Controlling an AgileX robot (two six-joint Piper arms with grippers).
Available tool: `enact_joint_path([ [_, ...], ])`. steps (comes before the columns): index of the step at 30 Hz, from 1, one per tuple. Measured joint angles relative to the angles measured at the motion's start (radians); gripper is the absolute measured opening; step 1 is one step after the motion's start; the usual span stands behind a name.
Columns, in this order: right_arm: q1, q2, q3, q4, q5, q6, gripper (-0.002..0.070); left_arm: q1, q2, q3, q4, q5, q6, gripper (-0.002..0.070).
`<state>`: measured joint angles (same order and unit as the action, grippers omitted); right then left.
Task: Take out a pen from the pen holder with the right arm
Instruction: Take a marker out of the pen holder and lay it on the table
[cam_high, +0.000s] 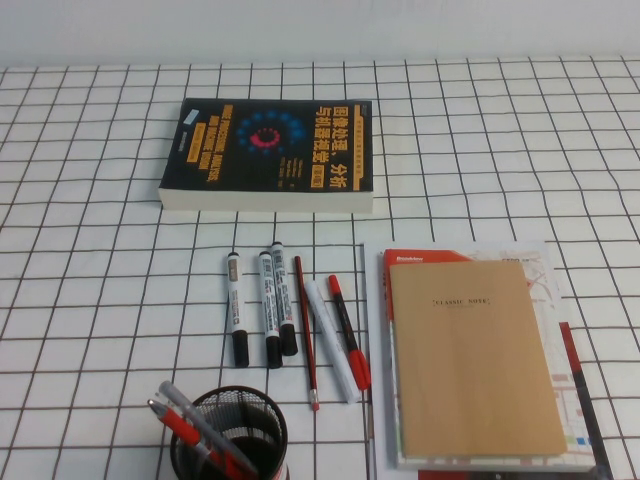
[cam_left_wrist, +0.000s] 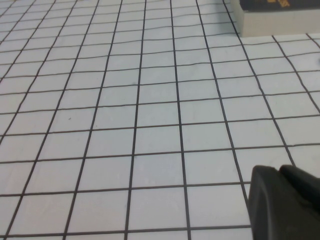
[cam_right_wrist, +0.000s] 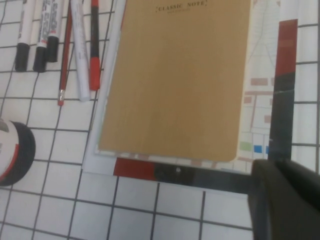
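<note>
Notebook (cam_high: 470, 360) beside holder (cam_high: 262, 420) lies near right gripper (cam_right_wrist: 287, 200), cloth (cam_left_wrist: 150, 125) under left gripper (cam_left_wrist: 285, 205).

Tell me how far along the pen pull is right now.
Done: nothing certain; a pen row lies by the holder, origin unclear. In hand: nothing; right claw is shut, empty, near the notebook. Left claw hovers over the table. Left: reach the holder, grip a pen, lift it out.
</note>
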<state>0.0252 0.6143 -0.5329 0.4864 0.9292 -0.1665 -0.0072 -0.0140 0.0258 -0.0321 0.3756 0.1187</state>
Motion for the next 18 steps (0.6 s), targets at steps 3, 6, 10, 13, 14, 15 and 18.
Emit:
enact_joint_path([
  [3,0.002,0.057,-0.022,0.000,-0.002,-0.018,-0.0016,0.000,0.000,0.000,0.000,0.000,0.000,-0.0004],
  [6,0.028,0.124,-0.062,-0.016,-0.011,-0.021,-0.0016,0.000,0.000,0.000,0.000,0.000,0.000,-0.0004],
  [10,0.116,0.222,-0.126,-0.039,-0.055,-0.019,-0.0016,0.000,0.000,0.000,0.000,0.000,0.000,-0.0004],
  [13,0.200,0.284,-0.172,-0.044,-0.095,-0.018,-0.0016,0.000,0.000,0.000,0.000,0.000,0.000,-0.0004],
  [14,0.237,0.314,-0.194,-0.045,-0.108,-0.017,-0.0016,0.000,0.000,0.000,0.000,0.000,0.000,-0.0004],
  [15,0.271,0.339,-0.211,-0.045,-0.120,-0.010,-0.0016,0.000,0.000,0.000,0.000,0.000,0.000,-0.0004],
  [18,0.372,0.402,-0.248,-0.052,-0.163,0.006,-0.0016,0.000,0.000,0.000,0.000,0.000,0.000,-0.0004],
])
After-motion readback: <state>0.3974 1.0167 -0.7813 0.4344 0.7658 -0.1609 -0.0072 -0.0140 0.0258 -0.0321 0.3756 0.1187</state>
